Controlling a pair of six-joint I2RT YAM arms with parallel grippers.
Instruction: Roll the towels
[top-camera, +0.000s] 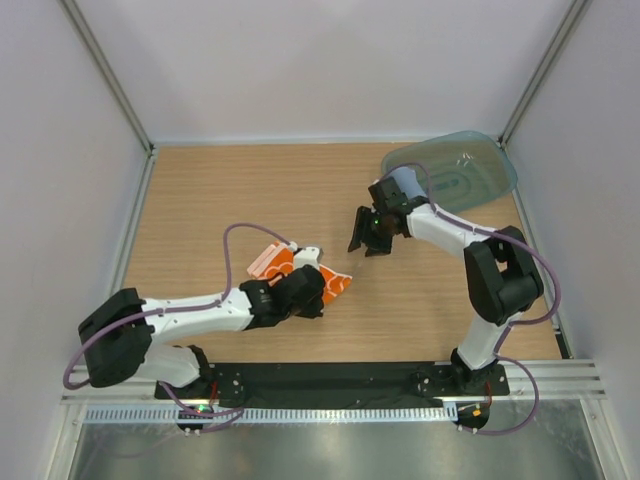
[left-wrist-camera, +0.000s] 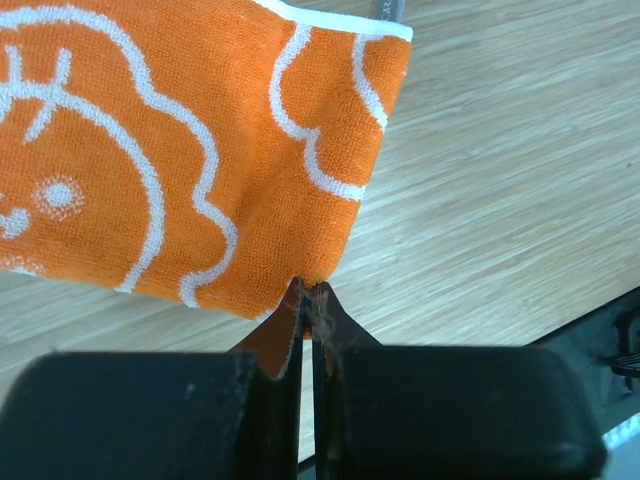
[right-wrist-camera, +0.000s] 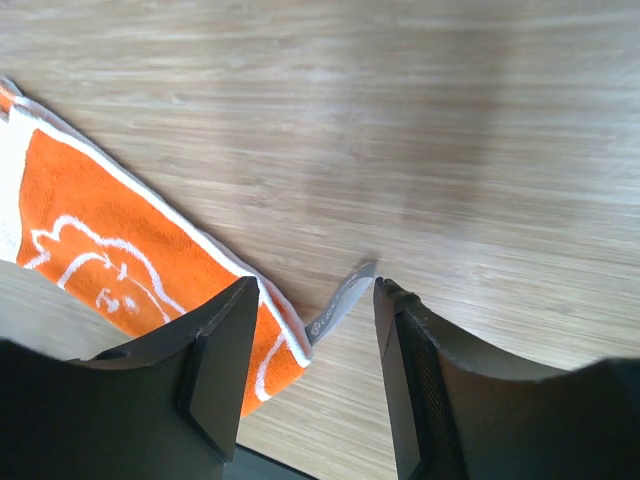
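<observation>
The orange-and-white printed towel (top-camera: 335, 283) lies bunched on the wooden table near the middle. My left gripper (top-camera: 312, 292) is shut on its edge. In the left wrist view the orange cloth (left-wrist-camera: 150, 150) hangs from the closed fingertips of the left gripper (left-wrist-camera: 310, 290). My right gripper (top-camera: 370, 238) is open and empty, a little right of the towel. In the right wrist view the right gripper (right-wrist-camera: 315, 287) hovers over the towel's corner (right-wrist-camera: 120, 250) and its grey label (right-wrist-camera: 340, 295). A light blue roll (top-camera: 405, 184), apparently the blue towel, sits at the tray's left edge.
A translucent teal tray (top-camera: 470, 165) stands at the table's back right corner, behind the right arm. White walls enclose the table on the left, back and right. A black base rail (top-camera: 330, 378) runs along the near edge.
</observation>
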